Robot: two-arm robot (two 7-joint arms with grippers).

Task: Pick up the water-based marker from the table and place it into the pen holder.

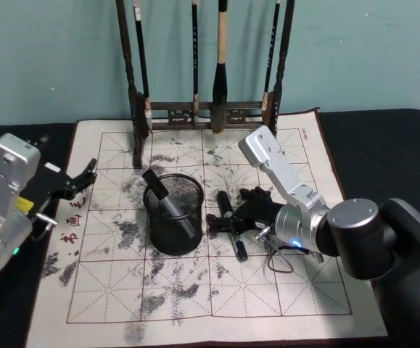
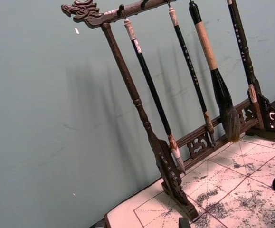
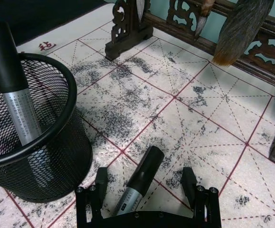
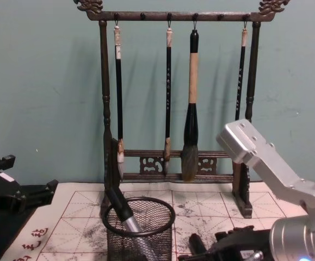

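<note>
A dark wooden brush rack [image 4: 105, 81] hung with four brushes is set at the back of the cream gridded mat [image 1: 282, 290], before a teal wall [image 4: 37, 81]; the dark bench [image 1: 384, 145] is largely covered by the mat; the grey-and-black water-based marker [image 3: 138, 183] is laid flat on it, just beside the black wire-mesh pen holder [image 1: 167, 235], in which another marker [image 1: 159, 192] is leant; the right claw [image 3: 144, 176] is spread open astride the lying marker, no finger touching it; the left claw [image 1: 79, 177] is held open at the mat's left edge.

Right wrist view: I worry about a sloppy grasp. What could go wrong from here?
The marker lies slanted between the fingers of the open right pincer, so closing could roll or twist it. The pen holder stands close and already holds a second marker, which may block the drop. The left pincer is parked aside.
</note>
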